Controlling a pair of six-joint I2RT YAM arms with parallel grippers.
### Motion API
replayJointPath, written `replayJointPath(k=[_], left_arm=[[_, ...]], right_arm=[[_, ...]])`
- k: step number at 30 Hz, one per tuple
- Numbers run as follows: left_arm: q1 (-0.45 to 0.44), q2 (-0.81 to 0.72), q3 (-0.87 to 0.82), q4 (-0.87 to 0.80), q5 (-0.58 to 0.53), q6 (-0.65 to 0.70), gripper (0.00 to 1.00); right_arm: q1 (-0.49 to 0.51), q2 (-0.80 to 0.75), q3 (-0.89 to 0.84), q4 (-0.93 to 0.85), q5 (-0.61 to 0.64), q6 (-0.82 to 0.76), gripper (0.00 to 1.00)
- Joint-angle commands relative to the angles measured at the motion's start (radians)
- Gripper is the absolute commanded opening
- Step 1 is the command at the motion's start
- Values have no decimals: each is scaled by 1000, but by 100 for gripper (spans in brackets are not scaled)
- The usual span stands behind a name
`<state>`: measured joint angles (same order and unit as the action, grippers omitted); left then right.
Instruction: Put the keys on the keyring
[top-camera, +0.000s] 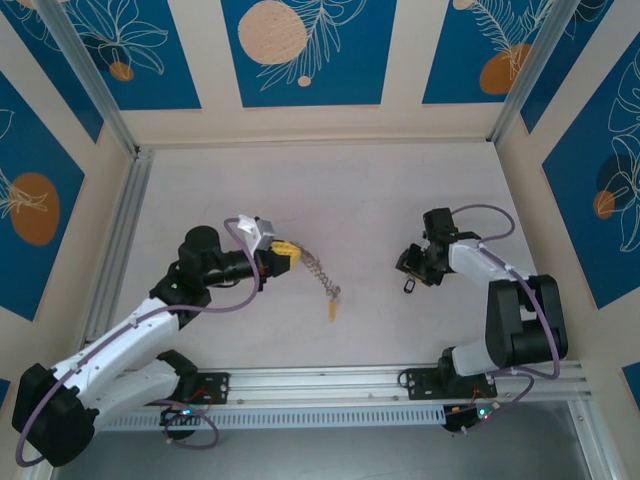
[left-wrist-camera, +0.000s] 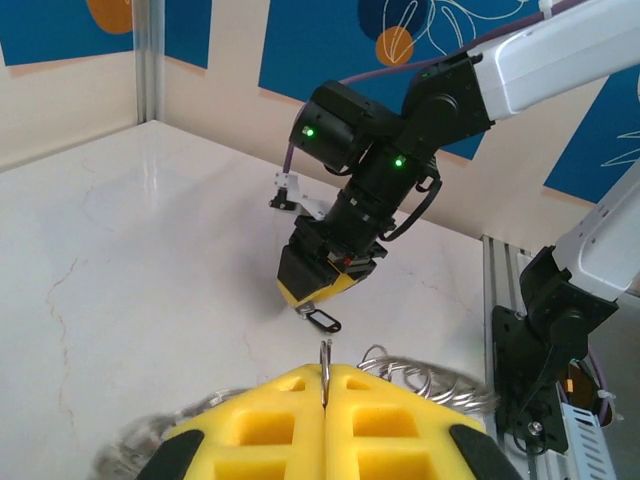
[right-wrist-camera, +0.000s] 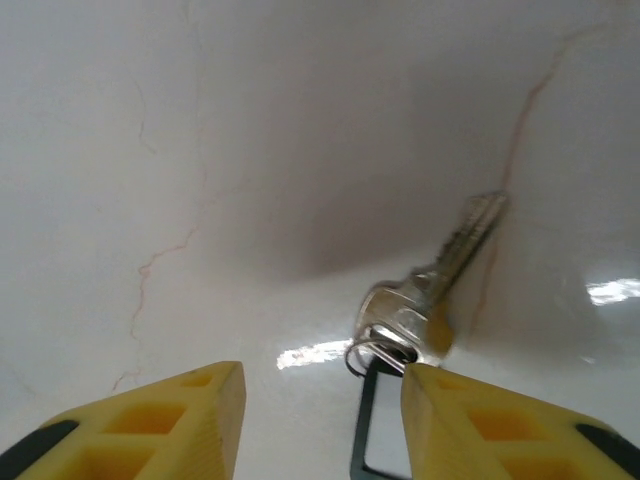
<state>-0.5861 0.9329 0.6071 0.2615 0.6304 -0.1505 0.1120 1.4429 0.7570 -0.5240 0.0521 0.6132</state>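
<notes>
Top view: the left gripper (top-camera: 290, 252) is left of centre, high above the white table (top-camera: 350, 190). Its 2 yellow fingers are pressed together on one end of the keyring (top-camera: 318, 273). The keyring shows as a thin, fringed metal line running down and to the right from the fingertips. A yellow tag (top-camera: 332, 312) lies at its far end, near the middle of the frame.

Left wrist view: the left gripper (left-wrist-camera: 325, 382) pads meet with no gap, and a thin strip of keyring (left-wrist-camera: 325, 358) wire stands upright in the seam. Blurred wire loops spread either side of the fingers at the bottom of the frame. Cannot tell how many keys hang there.

The right gripper (top-camera: 412, 272) is right of centre in the top view, well apart from the keyring. In the left wrist view it (left-wrist-camera: 318, 292) points down at the table, with a dark tag (left-wrist-camera: 322, 319) just below its tips.

Right wrist view: the right gripper (right-wrist-camera: 322, 378) fingers stand wide apart and hold nothing. 1 silver key (right-wrist-camera: 440, 290) lies flat on the table beyond the tips, blade toward the upper right. The key's dark tag (right-wrist-camera: 362, 440) lies in the gap, close to the lower-right finger (right-wrist-camera: 500, 425). Cannot tell if they touch.
</notes>
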Motion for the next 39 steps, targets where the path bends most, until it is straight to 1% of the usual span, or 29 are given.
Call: replayJointPath(k=[1, 6, 11, 13, 15, 17, 20, 24, 26, 28, 31, 35, 39], left_arm=[[17, 0, -13, 141, 13, -18, 0], [32, 11, -15, 153, 11, -33, 0], [38, 3, -18, 133, -5, -24, 0], [40, 6, -22, 133, -6, -24, 0], [40, 7, -25, 133, -9, -27, 0], [42, 7, -27, 128, -8, -27, 0], [42, 9, -26, 134, -5, -30, 0], [42, 2, -30, 139, 3, -43, 0], [42, -2, -36, 142, 7, -51, 0], [43, -7, -40, 143, 14, -60, 0], [43, -15, -51, 149, 19, -80, 0], [42, -35, -61, 108, -5, -78, 0], [42, -47, -80, 108, -8, -81, 0]], right_arm=[[22, 39, 17, 6, -11, 27, 44], [85, 63, 13, 32, -18, 83, 43], [156, 127, 49, 60, -22, 124, 44], [175, 131, 52, 72, -43, 139, 43], [197, 116, 44, 82, -65, 175, 43], [224, 83, 42, 76, -67, 203, 43], [239, 22, 49, 45, -56, 218, 44], [243, -50, 96, -45, -4, 147, 46], [248, -51, 132, -115, 35, 72, 50], [249, -32, 166, -180, 79, 9, 52], [256, 15, 198, -222, 109, -50, 53], [314, 90, 218, -247, 193, -81, 53], [320, 152, 217, -237, 179, -76, 49]])
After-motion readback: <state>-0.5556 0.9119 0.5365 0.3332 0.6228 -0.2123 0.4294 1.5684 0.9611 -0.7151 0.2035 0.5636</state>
